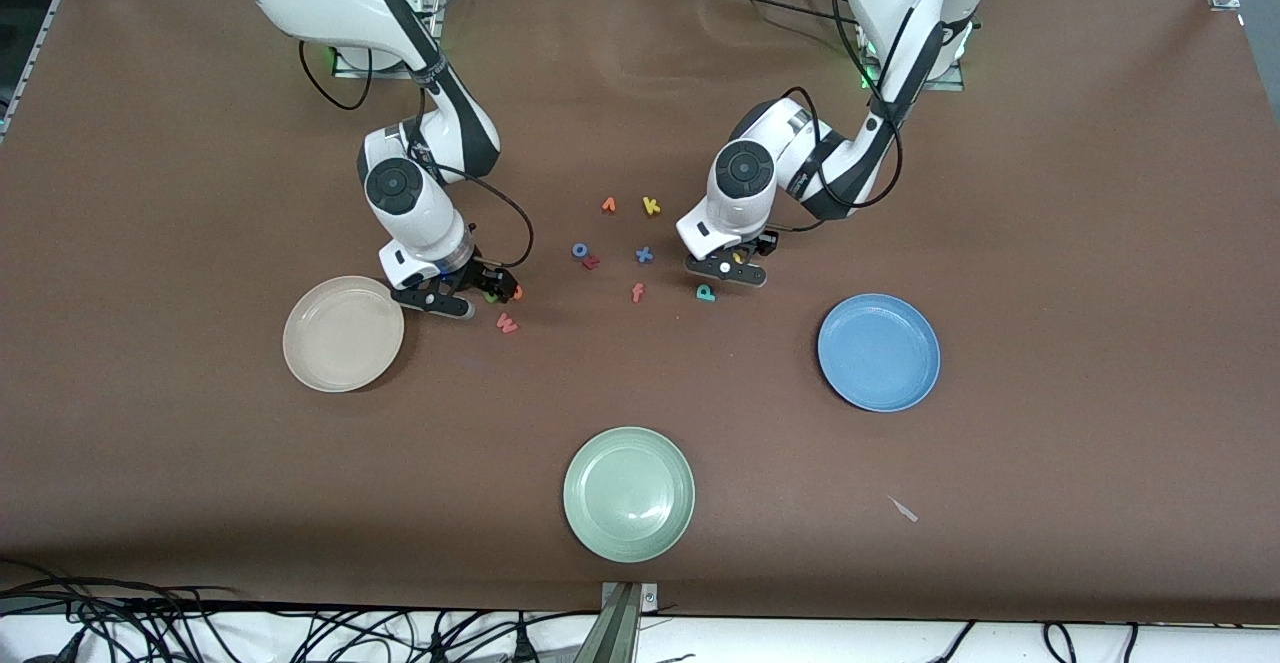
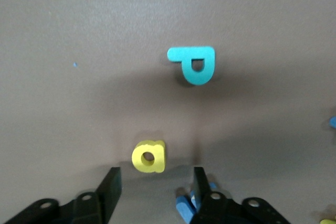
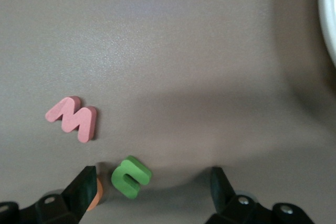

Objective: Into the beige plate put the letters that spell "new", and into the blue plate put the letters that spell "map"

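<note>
The left gripper is low over the table, its fingers part-way open with the yellow a lying on the cloth between the tips, not clamped; the blue m sits against one finger, partly hidden, and the teal p lies flat a little nearer the front camera than the gripper. The right gripper is also low, just beside the beige plate, fingers spread wide and holding nothing; the green n lies between them, the orange e peeks out at one finger, and the salmon w lies near, nearer the front camera. All six are small thick foam letters. The beige plate, the blue plate toward the left arm's end, and the green plate nearest the camera hold no letters.
</note>
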You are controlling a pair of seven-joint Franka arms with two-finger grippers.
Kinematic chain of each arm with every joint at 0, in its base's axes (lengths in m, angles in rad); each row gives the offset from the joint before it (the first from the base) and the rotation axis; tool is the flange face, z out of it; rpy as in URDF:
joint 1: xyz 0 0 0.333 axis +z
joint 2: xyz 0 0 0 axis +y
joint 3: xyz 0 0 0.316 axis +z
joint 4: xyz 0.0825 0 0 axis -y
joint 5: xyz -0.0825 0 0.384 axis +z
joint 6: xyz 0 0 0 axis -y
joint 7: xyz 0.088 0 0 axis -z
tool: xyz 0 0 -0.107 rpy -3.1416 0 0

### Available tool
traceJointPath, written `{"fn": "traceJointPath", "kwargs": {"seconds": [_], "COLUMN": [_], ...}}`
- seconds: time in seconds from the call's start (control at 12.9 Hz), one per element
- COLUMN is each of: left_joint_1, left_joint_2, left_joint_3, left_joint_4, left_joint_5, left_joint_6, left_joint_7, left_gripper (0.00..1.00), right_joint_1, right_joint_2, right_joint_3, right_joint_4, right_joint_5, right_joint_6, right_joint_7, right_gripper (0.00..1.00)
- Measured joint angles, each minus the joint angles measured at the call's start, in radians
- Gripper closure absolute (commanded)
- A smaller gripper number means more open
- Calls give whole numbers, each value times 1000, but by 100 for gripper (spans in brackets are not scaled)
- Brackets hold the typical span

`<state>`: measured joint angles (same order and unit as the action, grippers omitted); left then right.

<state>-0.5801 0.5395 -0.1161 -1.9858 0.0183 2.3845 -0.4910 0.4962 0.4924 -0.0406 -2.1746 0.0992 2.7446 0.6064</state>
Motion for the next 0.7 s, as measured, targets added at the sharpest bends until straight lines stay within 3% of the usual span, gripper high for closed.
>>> {"fn": "traceJointPath", "kwargs": {"seconds": [0.31, 0.39, 0.54, 0.62, 0.7], "left_joint_1": [1, 1, 1, 2, 2], "left_joint_2": [13, 18, 20, 20, 20], "left_joint_3": [1, 1, 1, 2, 2], "left_joint_4": [1, 1, 4, 4, 6], "left_joint_5": [0, 0, 0, 0, 0], "left_joint_6": [14, 16, 20, 20, 21], "left_joint_7": [-4, -4, -4, -4, -4], "left_gripper": [45, 52, 90, 98, 100], "right_joint_1": [0, 0, 0, -1, -1], "right_joint_2": [-4, -4, -4, -4, -4], "right_joint_3": [-5, -6, -15, -22, -27], "right_joint_4": [0, 0, 0, -1, -4], "right_joint_5": [0, 0, 0, 0, 0], "right_joint_6": [1, 1, 1, 2, 10], "right_joint_7": [-23, -26, -45, -55, -60], "right_gripper": [4, 4, 4, 4, 5]}}
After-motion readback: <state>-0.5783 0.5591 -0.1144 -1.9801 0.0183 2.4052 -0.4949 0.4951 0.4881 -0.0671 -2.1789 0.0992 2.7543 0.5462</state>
